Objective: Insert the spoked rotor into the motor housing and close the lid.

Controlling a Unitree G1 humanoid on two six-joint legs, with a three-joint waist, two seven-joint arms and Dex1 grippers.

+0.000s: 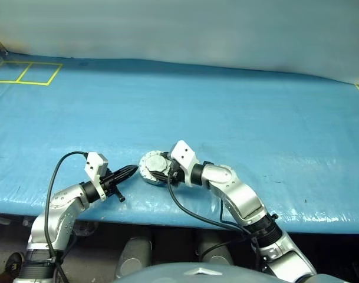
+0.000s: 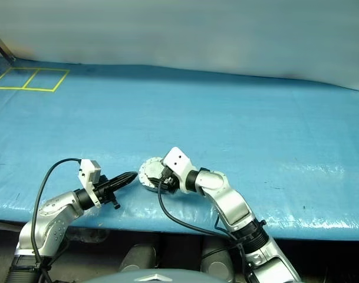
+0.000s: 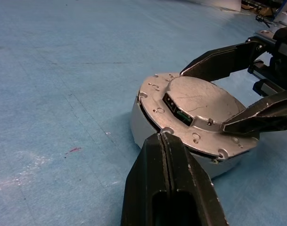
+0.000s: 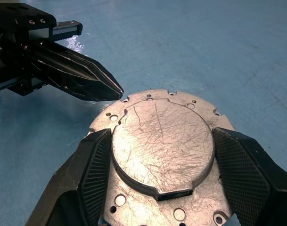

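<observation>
You've got the blue table point(image 1: 238, 112) spread wide in front of you, yellow tape squares point(image 1: 26, 72) marked out at its far left corner, and all the action sits near the front edge. There the motor housing point(image 3: 143, 123) rests flat on the blue surface with the lid point(image 4: 163, 141) down on top of it, plain scratched grey face up, holes dotted round its flange. Your right gripper point(image 4: 162, 165) reaches in from the right, fingers spread wide, one ribbed pad on either side of the lid's raised round centre and right up against its edge. Your left gripper point(image 3: 164, 139) comes in from the left, fingers pressed tightly together with nothing between them, the tip sitting at the lid's rim on the side opposite the right gripper; whether it actually touches the rim, you can't quite tell. The spoked rotor can't be made out with the lid down.
</observation>
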